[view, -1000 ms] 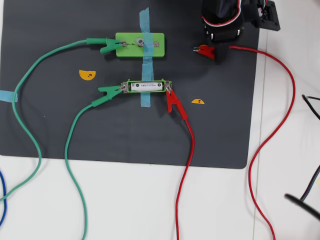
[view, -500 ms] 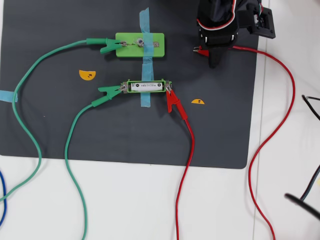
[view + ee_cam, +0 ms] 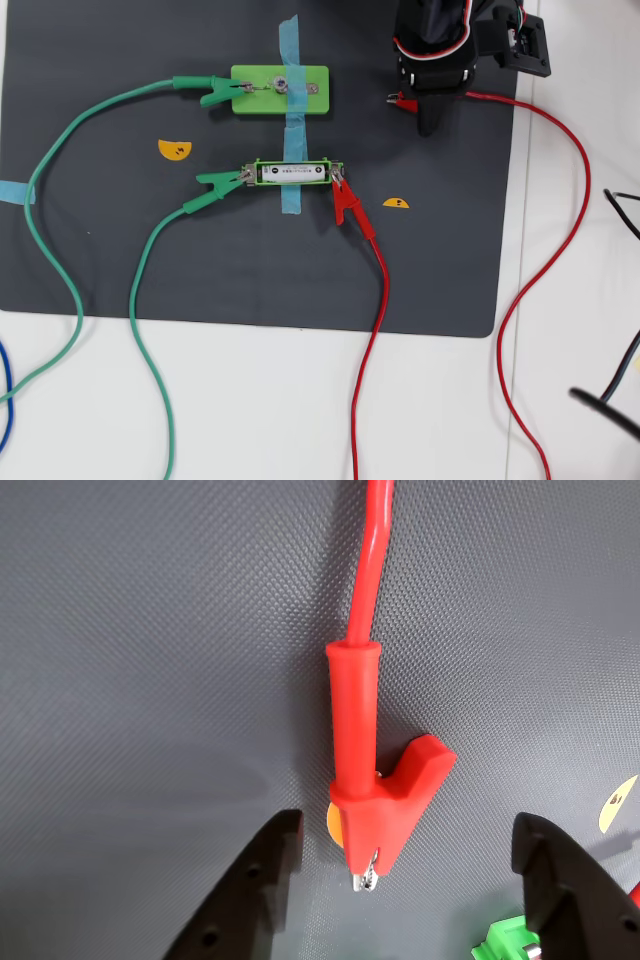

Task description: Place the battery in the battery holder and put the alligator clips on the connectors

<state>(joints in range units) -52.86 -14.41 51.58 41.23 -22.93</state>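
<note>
The battery [image 3: 292, 173] lies in the battery holder [image 3: 330, 165], which blue tape holds to the dark mat. A green alligator clip [image 3: 215, 182] bites the holder's left connector and a red one [image 3: 346, 202] its right connector. A second red clip [image 3: 375, 780] lies loose on the mat with its metal teeth pointing left in the overhead view. In the wrist view it sits between my gripper's [image 3: 407, 828] black fingers [image 3: 255, 890], which stand wide apart without touching it. From overhead, the arm [image 3: 440, 45] covers most of that clip [image 3: 403, 100].
A light-green block [image 3: 280, 90] at the back holds another green clip [image 3: 212, 91] on its left end; the battery holder's corner shows in the wrist view. Yellow half-disc markers [image 3: 174, 150] [image 3: 396, 203] lie on the mat. Red and green wires trail onto the white table.
Over the past second the arm came down and forward over the loose red clip, hiding most of it from above. The last half second shows almost no movement.
</note>
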